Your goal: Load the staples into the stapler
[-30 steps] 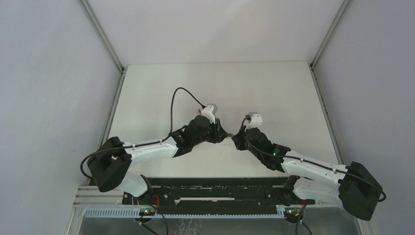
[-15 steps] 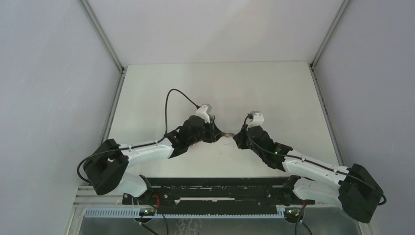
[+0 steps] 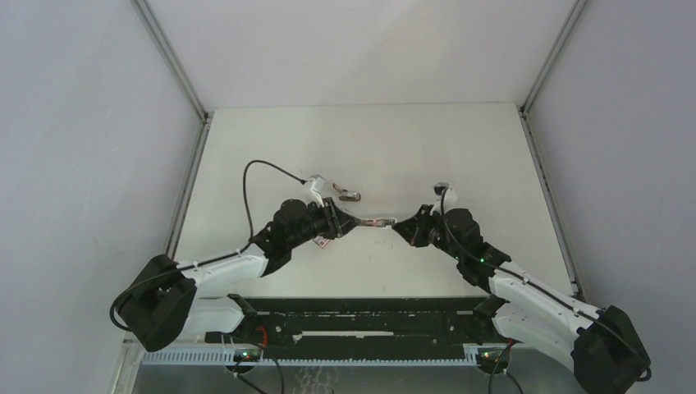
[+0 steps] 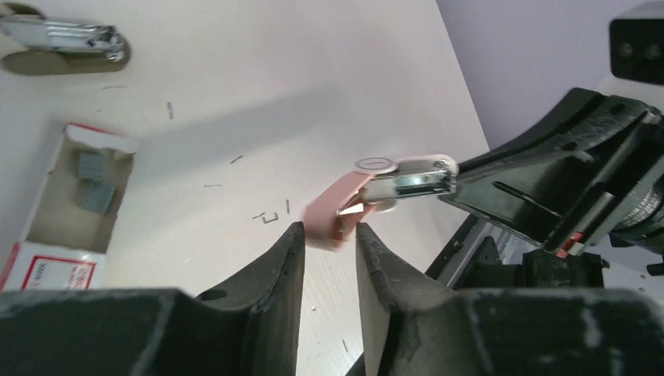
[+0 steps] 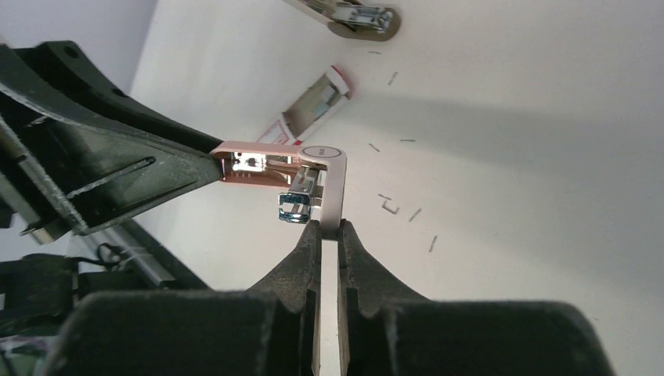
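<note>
The stapler (image 3: 377, 222) is a tiny pink and silver mini stapler, held in the air between both grippers with its two arms hinged apart. My left gripper (image 3: 354, 222) is open at the pink arm (image 4: 329, 223). My right gripper (image 3: 400, 227) is shut on the pale arm (image 5: 335, 192); the silver magazine (image 5: 301, 200) hangs beside it. The staples box (image 4: 70, 211), white with red print, lies open on the table with grey strips in its tray. It also shows in the right wrist view (image 5: 313, 106) and partly under the left gripper (image 3: 322, 241).
A separate silver metal piece on a tan base (image 3: 349, 194) lies on the table behind the grippers; it also shows in both wrist views (image 4: 66, 39) (image 5: 356, 17). Loose single staples (image 4: 266, 217) are scattered on the white table below the stapler (image 5: 391, 205).
The left gripper has drawn leftward, away from the right one. The stapler is now stretched open between them. The metal piece behind is now uncovered.
</note>
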Robot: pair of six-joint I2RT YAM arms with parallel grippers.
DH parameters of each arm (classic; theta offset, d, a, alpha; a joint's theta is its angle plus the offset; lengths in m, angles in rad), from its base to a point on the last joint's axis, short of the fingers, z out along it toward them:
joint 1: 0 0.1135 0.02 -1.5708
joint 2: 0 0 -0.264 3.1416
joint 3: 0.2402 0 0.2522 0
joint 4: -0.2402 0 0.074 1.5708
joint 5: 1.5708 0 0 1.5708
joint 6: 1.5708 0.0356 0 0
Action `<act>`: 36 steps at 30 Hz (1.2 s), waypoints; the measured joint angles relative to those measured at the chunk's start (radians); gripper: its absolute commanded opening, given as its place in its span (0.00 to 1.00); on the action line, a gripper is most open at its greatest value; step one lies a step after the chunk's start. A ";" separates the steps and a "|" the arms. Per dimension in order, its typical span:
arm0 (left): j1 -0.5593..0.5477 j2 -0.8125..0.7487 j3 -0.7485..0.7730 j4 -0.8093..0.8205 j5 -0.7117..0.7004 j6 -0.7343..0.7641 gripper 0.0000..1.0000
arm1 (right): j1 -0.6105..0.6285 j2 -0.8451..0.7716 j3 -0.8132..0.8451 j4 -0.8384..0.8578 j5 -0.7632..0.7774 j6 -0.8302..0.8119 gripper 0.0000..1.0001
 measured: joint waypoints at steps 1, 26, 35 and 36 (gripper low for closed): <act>0.010 -0.010 -0.011 0.001 -0.001 0.000 0.41 | -0.008 -0.011 -0.005 0.006 -0.019 0.003 0.00; 0.062 -0.153 -0.126 0.175 0.158 -0.014 0.70 | -0.085 -0.071 -0.077 0.183 -0.281 0.118 0.00; 0.062 -0.146 -0.126 0.235 0.211 -0.064 0.48 | -0.106 -0.071 -0.097 0.230 -0.315 0.149 0.00; 0.062 -0.143 -0.126 0.241 0.212 -0.071 0.48 | -0.107 -0.071 -0.097 0.232 -0.317 0.151 0.00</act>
